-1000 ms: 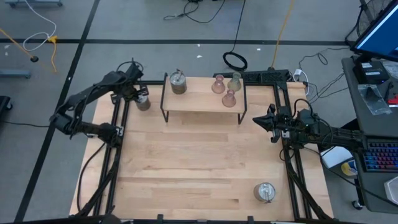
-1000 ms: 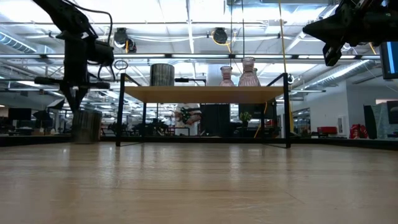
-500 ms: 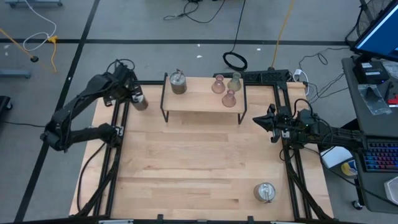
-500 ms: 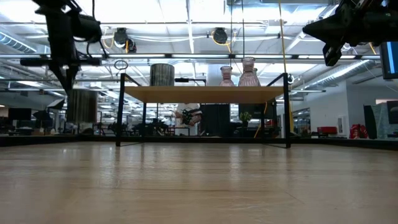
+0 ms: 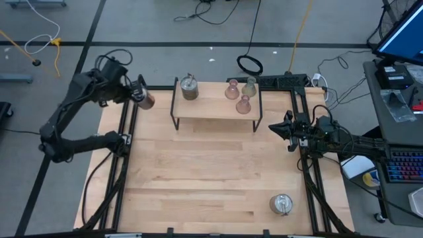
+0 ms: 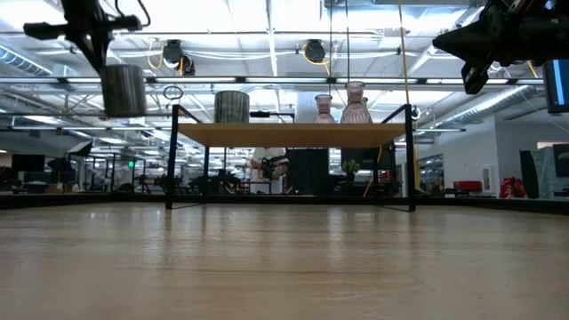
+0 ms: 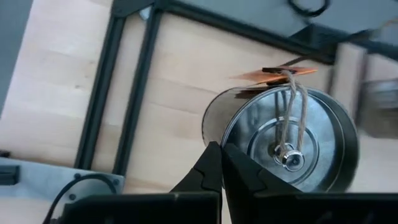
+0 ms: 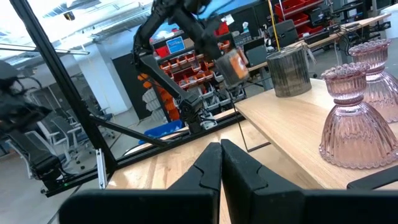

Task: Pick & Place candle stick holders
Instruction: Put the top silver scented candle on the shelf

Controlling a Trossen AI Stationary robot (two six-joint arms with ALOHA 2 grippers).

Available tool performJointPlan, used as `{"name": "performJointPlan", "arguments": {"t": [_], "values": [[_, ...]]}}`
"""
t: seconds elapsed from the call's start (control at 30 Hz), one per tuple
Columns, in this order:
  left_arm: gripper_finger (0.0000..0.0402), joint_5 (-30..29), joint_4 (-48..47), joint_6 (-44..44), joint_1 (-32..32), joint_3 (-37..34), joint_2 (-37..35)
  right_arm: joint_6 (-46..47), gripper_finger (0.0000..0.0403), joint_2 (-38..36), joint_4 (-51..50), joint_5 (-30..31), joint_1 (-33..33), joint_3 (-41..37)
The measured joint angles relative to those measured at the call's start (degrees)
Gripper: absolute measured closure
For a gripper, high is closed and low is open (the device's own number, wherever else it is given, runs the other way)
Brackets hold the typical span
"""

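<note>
My left gripper [image 5: 135, 96] is shut on a round silver metal candle stick holder [image 5: 144, 99], held in the air at the table's far left, just left of a small wooden rack [image 5: 215, 114]. In the low view the holder [image 6: 123, 90] hangs level with the rack top. On the rack stand another metal holder [image 5: 190, 87] and three glassy holders [image 5: 232, 90], [image 5: 249, 86], [image 5: 244, 104]. A third metal holder [image 5: 281, 203] stands on the table at the near right. My right gripper [image 5: 286, 132] is shut and empty, raised at the right edge. My left gripper pinches the metal holder's rim [image 7: 214, 134] on one side between its two fingers [image 7: 211, 163]. In the low view the fingers [image 6: 96, 55] come from above, pointing down. The holder hangs below them, about upright and lifted clear of the table.
The rack's black legs [image 6: 172, 158] stand on the far half of the table. Black frame rails [image 5: 122, 165] run along the left and right sides. Bare wood [image 5: 205, 178] lies in the middle and near parts. A string with an orange tag [image 7: 280, 73] hangs from the held holder.
My left gripper has gone up with the metal holder, still shut on it. The holder has risen from the table top to the height of the rack top and stays about upright.
</note>
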Motion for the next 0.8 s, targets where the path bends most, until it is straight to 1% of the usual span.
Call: {"name": "performJointPlan", "arguments": {"t": [0.17,0.33,0.5,0.8], "values": [[0.0401,0.0,-3.0,-1.6,-3.9,6.1,1.4,0.0,0.0403,0.0,0.0,0.0,0.0,0.0],[0.0401,0.0,-2.6,-3.4,-8.8,10.8,3.9,0.0,0.0403,0.0,0.0,0.0,0.0,0.0],[0.0401,0.1,-2.4,-4.4,-14.1,15.1,8.0,0.0,0.0403,0.0,0.0,0.0,0.0,0.0],[0.0402,-0.2,-0.6,-4.9,-23.0,23.3,17.5,0.0,0.0403,0.0,0.0,-0.1,0.0,0.0]]}}
